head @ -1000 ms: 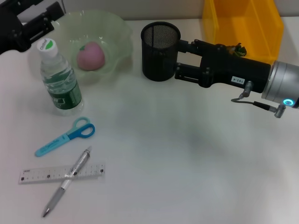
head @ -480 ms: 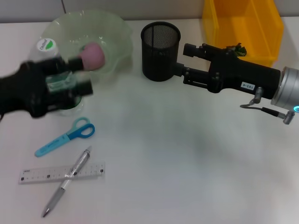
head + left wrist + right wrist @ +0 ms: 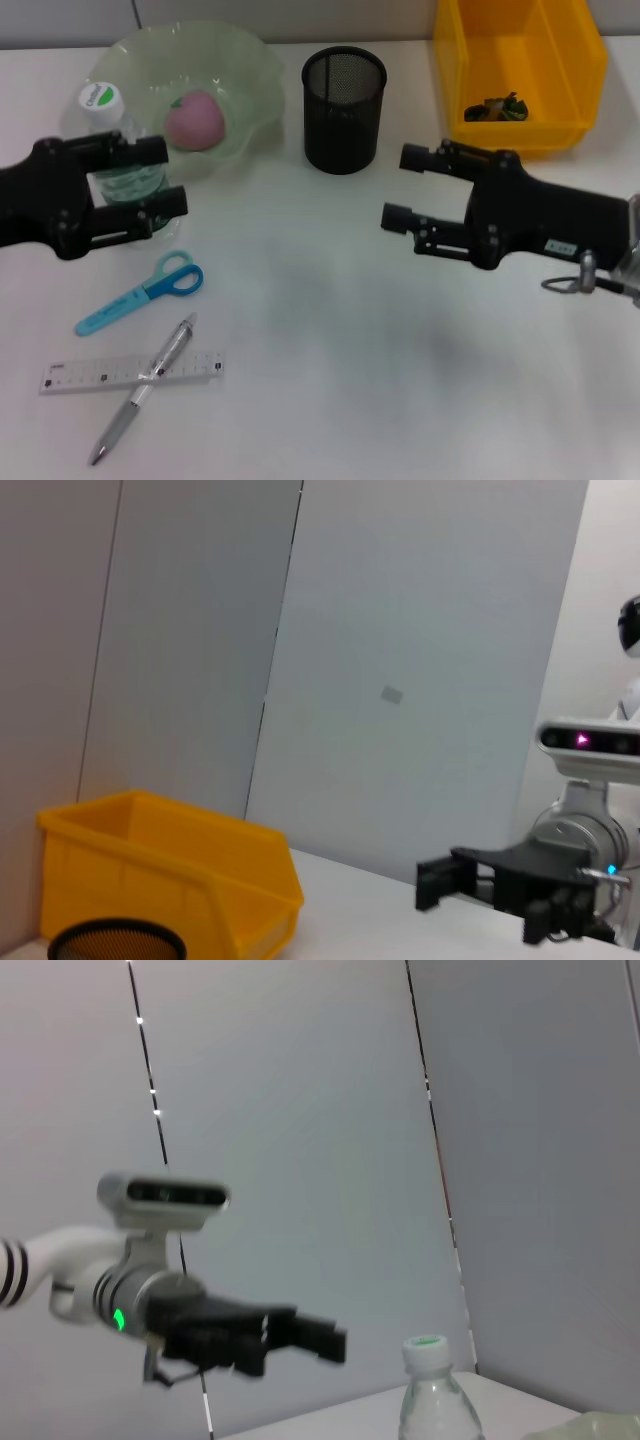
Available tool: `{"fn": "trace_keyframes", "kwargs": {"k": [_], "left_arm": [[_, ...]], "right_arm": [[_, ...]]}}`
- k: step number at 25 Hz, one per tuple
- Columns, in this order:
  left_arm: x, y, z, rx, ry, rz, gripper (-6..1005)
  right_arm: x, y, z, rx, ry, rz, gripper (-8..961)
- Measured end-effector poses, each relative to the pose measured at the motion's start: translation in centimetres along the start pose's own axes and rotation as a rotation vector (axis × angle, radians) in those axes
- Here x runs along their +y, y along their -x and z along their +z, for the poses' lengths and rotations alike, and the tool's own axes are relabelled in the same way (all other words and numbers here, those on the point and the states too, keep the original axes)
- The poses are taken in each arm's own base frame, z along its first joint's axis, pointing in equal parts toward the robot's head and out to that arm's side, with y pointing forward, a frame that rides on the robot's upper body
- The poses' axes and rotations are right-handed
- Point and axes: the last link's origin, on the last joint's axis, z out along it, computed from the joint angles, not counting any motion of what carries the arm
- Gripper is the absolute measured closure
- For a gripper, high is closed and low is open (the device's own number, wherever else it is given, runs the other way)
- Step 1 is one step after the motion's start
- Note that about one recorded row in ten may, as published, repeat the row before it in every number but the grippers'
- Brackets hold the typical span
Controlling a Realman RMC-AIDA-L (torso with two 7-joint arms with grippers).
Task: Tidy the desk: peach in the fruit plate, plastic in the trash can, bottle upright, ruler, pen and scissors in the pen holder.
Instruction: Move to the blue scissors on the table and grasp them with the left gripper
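The bottle (image 3: 123, 178) stands upright left of the green fruit plate (image 3: 250, 70), which holds the pink peach (image 3: 193, 120). My left gripper (image 3: 172, 176) is open and overlaps the bottle's lower body in the head view. In the right wrist view this gripper (image 3: 322, 1340) is at cap height, apart from the bottle (image 3: 432, 1400). My right gripper (image 3: 397, 187) is open and empty, front right of the black mesh pen holder (image 3: 343, 95). Blue scissors (image 3: 140, 292), the pen (image 3: 140, 392) and the clear ruler (image 3: 80, 375) lie at the front left, the pen across the ruler.
A yellow bin (image 3: 520, 60) at the back right holds crumpled plastic (image 3: 495, 107). The left wrist view shows the bin (image 3: 170, 880), the holder's rim (image 3: 115, 942) and my right gripper (image 3: 432, 885) farther off.
My left arm moved from the back left toward the front. My right gripper drew back from the pen holder toward the front right.
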Motion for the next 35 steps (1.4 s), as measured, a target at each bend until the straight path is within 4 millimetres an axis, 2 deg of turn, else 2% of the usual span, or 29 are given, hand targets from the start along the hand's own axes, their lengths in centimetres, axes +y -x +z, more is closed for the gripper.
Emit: {"fn": "trace_keyframes", "kwargs": {"k": [4,7,9,14,22,29,32,35], "left_arm": [[-0.8,-0.9,0.8,0.01,-0.011,0.003,337],[-1.2,-0.7,1.3,0.006,-0.04,-0.01,336],[-1.6,0.1,2.1,-0.028,-0.083,-0.021,335],[-2.2,1.4,2.8,-0.106,-0.134,-0.056,333],[-2.2,1.6,2.3,-0.282,-0.16,-0.22,337],[-1.8,-0.3,1.3,-0.47,-0.227,-0.321,338],[-1.7,-0.5,1.5,-0.518,-0.238,-0.341,338],[-1.5,-0.6,2.6,-0.603,-0.246,-0.355,339]], "right_arm": [[-0.2,-1.2,0.7,0.037,-0.046,-0.003,212],[-0.3,-1.8,1.1,0.078,-0.036,-0.006,212],[0.0,-2.8,1.1,0.158,0.01,-0.049,212],[0.7,-3.7,0.4,0.19,0.03,-0.091,212],[0.1,-3.1,-0.3,0.156,-0.022,-0.107,212],[-0.7,-2.5,0.1,0.14,-0.037,-0.168,212],[-0.9,-2.2,0.1,0.133,-0.048,-0.173,212],[-1.4,-1.9,-0.2,0.123,-0.071,-0.178,212]]}}
